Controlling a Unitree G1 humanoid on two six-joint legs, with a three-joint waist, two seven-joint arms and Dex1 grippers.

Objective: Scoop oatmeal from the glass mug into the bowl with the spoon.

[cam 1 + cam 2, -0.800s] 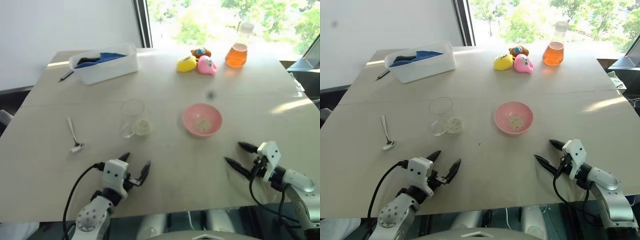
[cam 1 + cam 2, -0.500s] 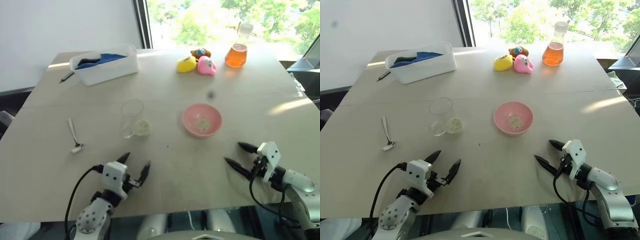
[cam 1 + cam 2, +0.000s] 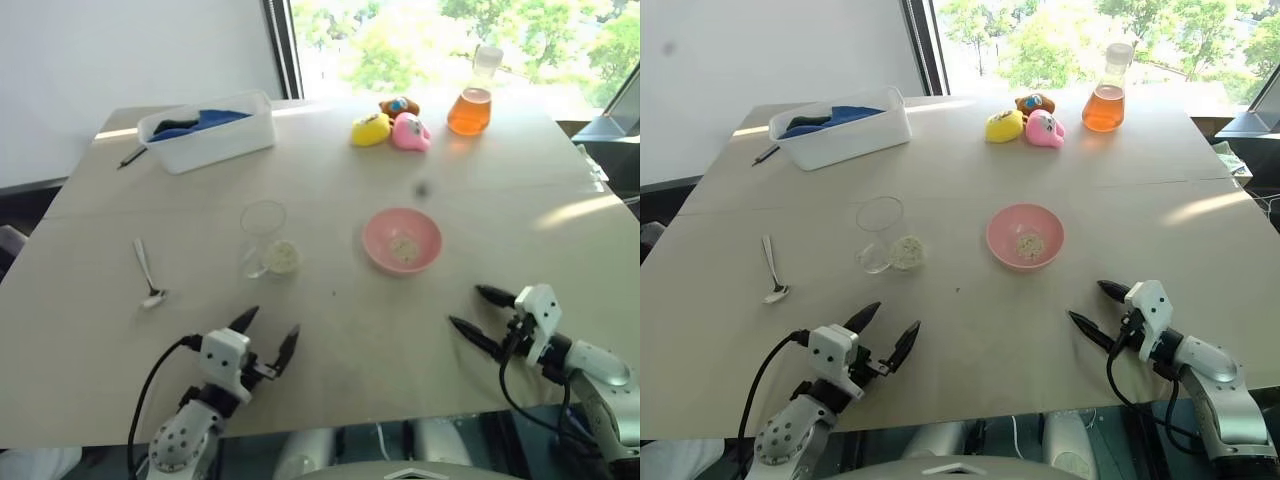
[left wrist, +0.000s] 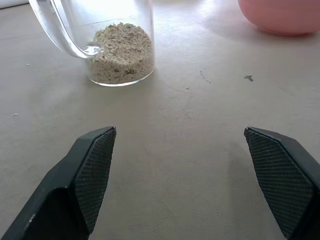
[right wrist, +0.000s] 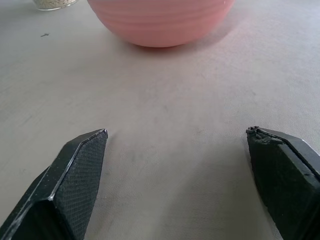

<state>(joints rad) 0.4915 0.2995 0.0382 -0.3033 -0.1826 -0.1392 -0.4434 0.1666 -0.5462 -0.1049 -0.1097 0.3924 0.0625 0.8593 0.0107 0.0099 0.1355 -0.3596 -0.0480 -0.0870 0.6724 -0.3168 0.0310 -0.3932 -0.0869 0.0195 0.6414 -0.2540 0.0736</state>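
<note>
Both hands hover low over the near edge of the surface (image 3: 970, 330), fingers spread wide and holding nothing: the left hand (image 3: 885, 335) nearer than the glass mug (image 3: 881, 233), the right hand (image 3: 1098, 310) nearer than the bowl (image 3: 1026, 236). The bowl sits right of the mug (oatmeal (image 4: 121, 51) in its bottom); the spoon (image 3: 771, 271) lies left of the mug, untouched

Glass mug (image 3: 881, 234): clear, upright on the desk (image 3: 960, 320), handle toward the left, a shallow layer of pale beige oatmeal (image 4: 120, 52) in its bottom. Bowl (image 3: 1025, 236): pink, round, upright, to the right of the mug and apart from it, a small clump of flakes at its centre. Spoon (image 3: 771, 270): slim, silver, flat on the desk left of the mug and well apart from it, oval end nearest the front edge, untouched.
</note>
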